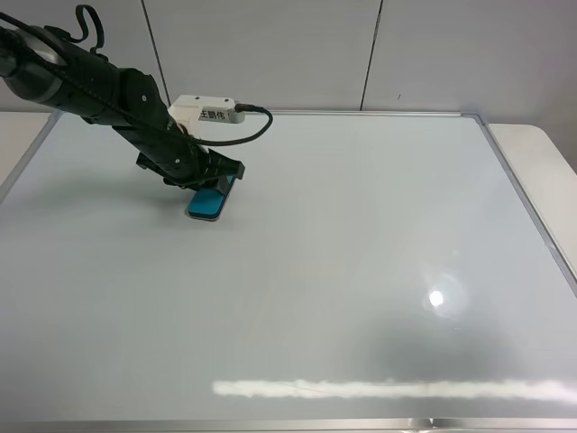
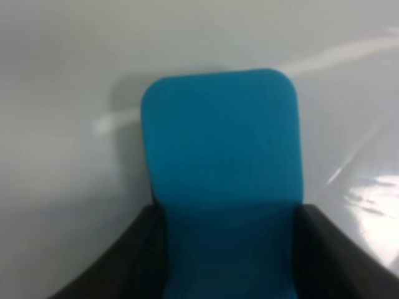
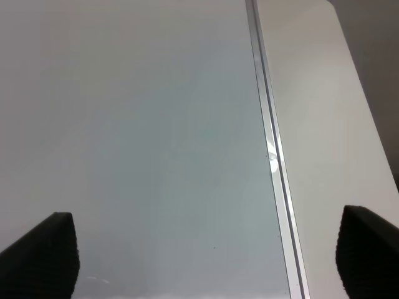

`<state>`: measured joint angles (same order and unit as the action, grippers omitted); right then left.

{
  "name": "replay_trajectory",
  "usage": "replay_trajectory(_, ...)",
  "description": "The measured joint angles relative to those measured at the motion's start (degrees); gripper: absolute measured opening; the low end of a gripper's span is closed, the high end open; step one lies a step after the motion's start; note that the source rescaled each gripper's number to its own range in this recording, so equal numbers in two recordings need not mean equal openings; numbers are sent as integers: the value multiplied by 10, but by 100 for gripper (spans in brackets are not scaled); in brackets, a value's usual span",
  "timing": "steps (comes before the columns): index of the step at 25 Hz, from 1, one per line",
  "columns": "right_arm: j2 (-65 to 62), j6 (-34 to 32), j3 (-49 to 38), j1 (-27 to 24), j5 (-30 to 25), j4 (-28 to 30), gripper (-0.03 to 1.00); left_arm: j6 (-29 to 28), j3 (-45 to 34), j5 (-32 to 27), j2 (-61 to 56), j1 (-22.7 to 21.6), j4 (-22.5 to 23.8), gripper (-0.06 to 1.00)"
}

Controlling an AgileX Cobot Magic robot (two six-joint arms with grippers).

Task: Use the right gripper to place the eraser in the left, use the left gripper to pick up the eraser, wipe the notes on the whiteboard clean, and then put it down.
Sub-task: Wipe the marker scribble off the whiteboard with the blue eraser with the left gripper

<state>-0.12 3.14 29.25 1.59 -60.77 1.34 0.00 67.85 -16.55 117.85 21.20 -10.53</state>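
STEP: wiping | left tool clamps eraser on whiteboard, far-left part | right tool wide, empty | NEXT: likely release eraser onto whiteboard

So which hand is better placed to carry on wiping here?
The left hand: it is shut on the eraser, pressed down on the whiteboard. The right hand is open and empty over the board's edge.

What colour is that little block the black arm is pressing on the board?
Teal-blue. The eraser shows best in the left wrist view.
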Motion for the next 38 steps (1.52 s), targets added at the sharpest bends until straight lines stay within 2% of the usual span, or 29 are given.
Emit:
replay_trajectory(4,0,0,0,0,0,0,81,0,-12,-15,-15,-32,3,0)
replay_trajectory(9,0,0,0,0,0,0,81,0,-64,-14,-49,-81,16,0)
replay_trajectory(17,0,0,0,0,0,0,81,0,-162,19,-108,-138,33,0)
replay_trajectory(27,0,0,0,0,0,0,81,0,-289,51,-194,-166,41,0)
replay_trajectory(30,0,0,0,-11,0,0,81,0,-315,34,-222,-174,45,0)
replay_trajectory(35,0,0,0,-26,0,0,81,-4,-335,-43,-274,-175,81,0)
replay_trajectory(38,0,0,0,-26,0,0,81,-15,-335,-54,-301,-183,99,0)
